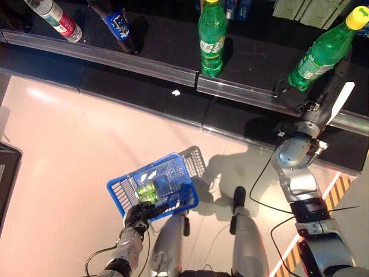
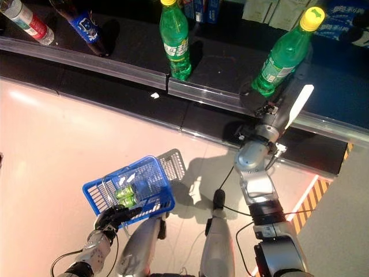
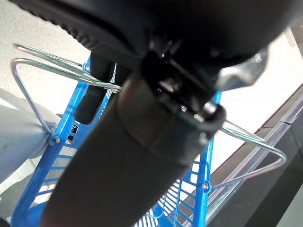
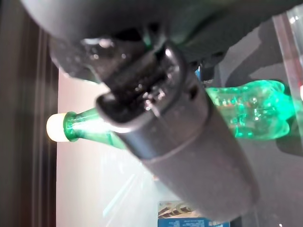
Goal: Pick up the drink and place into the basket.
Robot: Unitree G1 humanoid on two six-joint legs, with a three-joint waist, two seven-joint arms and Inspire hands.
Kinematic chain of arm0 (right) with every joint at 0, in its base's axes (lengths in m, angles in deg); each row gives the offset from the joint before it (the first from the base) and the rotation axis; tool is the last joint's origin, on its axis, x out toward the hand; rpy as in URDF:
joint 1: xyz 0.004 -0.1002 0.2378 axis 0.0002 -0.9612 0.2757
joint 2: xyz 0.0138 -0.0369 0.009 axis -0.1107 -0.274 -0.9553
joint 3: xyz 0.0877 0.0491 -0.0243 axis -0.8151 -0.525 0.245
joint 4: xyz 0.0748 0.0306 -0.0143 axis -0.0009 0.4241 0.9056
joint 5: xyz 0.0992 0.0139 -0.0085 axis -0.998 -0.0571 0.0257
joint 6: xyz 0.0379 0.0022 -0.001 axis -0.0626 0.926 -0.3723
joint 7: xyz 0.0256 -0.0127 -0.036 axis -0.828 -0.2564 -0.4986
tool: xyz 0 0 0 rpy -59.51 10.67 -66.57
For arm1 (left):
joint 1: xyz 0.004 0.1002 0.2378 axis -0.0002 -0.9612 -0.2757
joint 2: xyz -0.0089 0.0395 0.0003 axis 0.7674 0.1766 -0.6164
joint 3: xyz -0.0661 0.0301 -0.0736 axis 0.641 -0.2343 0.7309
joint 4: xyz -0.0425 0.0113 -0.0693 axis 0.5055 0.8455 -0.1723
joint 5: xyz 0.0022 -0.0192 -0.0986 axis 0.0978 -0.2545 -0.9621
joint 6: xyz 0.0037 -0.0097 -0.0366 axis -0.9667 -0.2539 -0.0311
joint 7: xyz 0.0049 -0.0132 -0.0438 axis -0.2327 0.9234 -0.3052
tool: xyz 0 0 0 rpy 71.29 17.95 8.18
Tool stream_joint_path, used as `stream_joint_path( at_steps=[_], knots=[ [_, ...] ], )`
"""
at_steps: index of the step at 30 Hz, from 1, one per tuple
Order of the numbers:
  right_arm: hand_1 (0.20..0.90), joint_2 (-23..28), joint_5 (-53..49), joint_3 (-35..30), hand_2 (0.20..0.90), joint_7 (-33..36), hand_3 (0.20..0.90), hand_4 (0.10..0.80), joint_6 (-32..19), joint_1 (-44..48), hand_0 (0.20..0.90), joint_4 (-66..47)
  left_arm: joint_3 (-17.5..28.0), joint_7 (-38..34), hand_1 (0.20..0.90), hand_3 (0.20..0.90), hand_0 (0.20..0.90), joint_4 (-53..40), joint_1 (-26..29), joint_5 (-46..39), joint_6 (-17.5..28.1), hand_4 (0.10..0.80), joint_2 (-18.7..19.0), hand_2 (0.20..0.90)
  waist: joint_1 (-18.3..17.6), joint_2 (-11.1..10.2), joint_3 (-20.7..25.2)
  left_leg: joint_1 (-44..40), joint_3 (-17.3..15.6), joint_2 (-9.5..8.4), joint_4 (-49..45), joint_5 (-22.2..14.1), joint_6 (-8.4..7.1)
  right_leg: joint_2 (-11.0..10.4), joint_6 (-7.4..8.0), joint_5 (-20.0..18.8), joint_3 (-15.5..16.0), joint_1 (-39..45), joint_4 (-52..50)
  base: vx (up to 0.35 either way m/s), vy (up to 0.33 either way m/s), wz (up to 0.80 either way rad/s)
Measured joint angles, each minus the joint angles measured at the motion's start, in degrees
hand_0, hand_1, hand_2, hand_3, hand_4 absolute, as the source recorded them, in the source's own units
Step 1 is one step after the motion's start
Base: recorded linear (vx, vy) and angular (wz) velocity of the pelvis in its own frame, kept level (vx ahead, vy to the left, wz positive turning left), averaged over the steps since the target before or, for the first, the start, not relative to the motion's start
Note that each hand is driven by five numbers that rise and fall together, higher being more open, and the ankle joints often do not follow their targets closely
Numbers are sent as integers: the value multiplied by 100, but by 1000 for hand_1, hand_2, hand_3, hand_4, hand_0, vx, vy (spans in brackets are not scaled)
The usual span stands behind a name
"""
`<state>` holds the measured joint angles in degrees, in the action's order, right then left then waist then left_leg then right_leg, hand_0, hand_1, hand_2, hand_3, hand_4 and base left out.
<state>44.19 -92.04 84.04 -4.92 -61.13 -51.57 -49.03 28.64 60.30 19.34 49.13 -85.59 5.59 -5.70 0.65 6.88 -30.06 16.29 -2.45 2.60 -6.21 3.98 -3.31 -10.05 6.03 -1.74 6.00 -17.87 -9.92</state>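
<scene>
Glossy translucent green plastic bottle [image 1: 318,56], blue plastic lattice basket [image 1: 154,186] with seemingly bare-metal wire handles [image 3: 246,142].

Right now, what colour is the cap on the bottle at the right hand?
Yellow cap on a green bottle; clearest in the right eye view.

**Shelf ahead, basket below**

A green bottle [image 1: 323,52] stands on the shelf [image 1: 161,46] just beyond the right hand's fingers [image 1: 294,99]. A second bottle [image 1: 211,37] stands to their left. The basket [image 1: 153,187] hangs from the left hand's fingers [image 1: 141,212], holding green cans [image 1: 147,192].
</scene>
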Motion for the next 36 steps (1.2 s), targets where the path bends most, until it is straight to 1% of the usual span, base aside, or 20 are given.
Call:
stream_joint_path(
  at_steps=[4, 8, 15, 20, 21, 22, 23, 26, 36],
  knots=[
    [900, 23, -76, -81, 900, 45, 900, 800, 23, 215, 900, 176, -6, 85, 300, 200, 300, -31, 1, -4, 1, 100, 20, 300, 64, 4, -2, 72, 2, -7, -16, 4, 6, -8, 5, 6, 1, -89, -65, 0, 0, 0],
    [900, 92, -167, -167, 900, 83, 900, 800, 28, 456, 900, 299, -129, 94, 300, 200, 300, -60, 63, -114, 1, 100, 21, 300, 87, 76, -39, 170, 41, -34, -81, 6, 9, -31, 8, 8, 7, -151, -101, -2, 19, 5],
    [900, 216, -229, -170, 900, 206, 900, 800, 28, 691, 900, 516, -151, 97, 300, 200, 300, -69, 70, -215, -7, 100, 28, 300, 107, 77, -40, 292, 55, -61, -110, 18, 27, -56, 23, 20, 18, -293, -189, 0, 0, 0],
    [900, 318, -409, -183, 900, 298, 900, 800, 30, 803, 900, 642, -186, 113, 300, 200, 300, -97, 70, -223, -13, 100, 22, 300, 198, 93, -48, 299, 63, -93, -112, 24, 35, -94, 36, 60, 19, -336, -281, -4, 1, 1],
    [698, 345, -436, -183, 698, 318, 664, 564, 25, 832, 698, 697, -205, 113, 300, 200, 300, -105, 71, -228, -12, 100, 23, 300, 223, 93, -48, 301, 67, -97, -112, 25, 36, -98, 38, 62, 22, -336, -283, -12, 0, 3],
    [422, 369, -459, -183, 422, 341, 343, 243, 23, 882, 422, 782, -224, 114, 300, 200, 300, -115, 71, -234, -10, 100, 30, 300, 234, 93, -48, 306, 76, -102, -112, 28, 40, -104, 42, 66, 32, -336, -288, -10, 2, 6],
    [300, 382, -523, -185, 300, 369, 200, 100, 22, 950, 300, 872, -232, 115, 300, 200, 300, -122, 71, -240, -10, 100, 31, 300, 235, 93, -48, 316, 94, -109, -114, 31, 45, -112, 44, 70, 50, -336, -290, -15, 5, 8],
    [300, 425, -630, -244, 300, 470, 200, 100, 20, 1116, 300, 1036, -252, 126, 300, 200, 300, -182, 76, -341, -2, 100, 53, 300, 236, 93, -47, 416, 170, -117, -169, 33, 47, -126, 43, 74, 136, -361, -292, -16, 11, 13],
    [300, 498, -883, -244, 300, 507, 200, 100, -2, 1354, 300, 1361, -253, 324, 300, 200, 300, -188, 92, -484, -3, 100, 72, 300, 355, 93, -48, 440, 189, -125, -188, 34, 48, -132, 54, 67, 149, -378, -320, -5, 0, 1]
  ],
)
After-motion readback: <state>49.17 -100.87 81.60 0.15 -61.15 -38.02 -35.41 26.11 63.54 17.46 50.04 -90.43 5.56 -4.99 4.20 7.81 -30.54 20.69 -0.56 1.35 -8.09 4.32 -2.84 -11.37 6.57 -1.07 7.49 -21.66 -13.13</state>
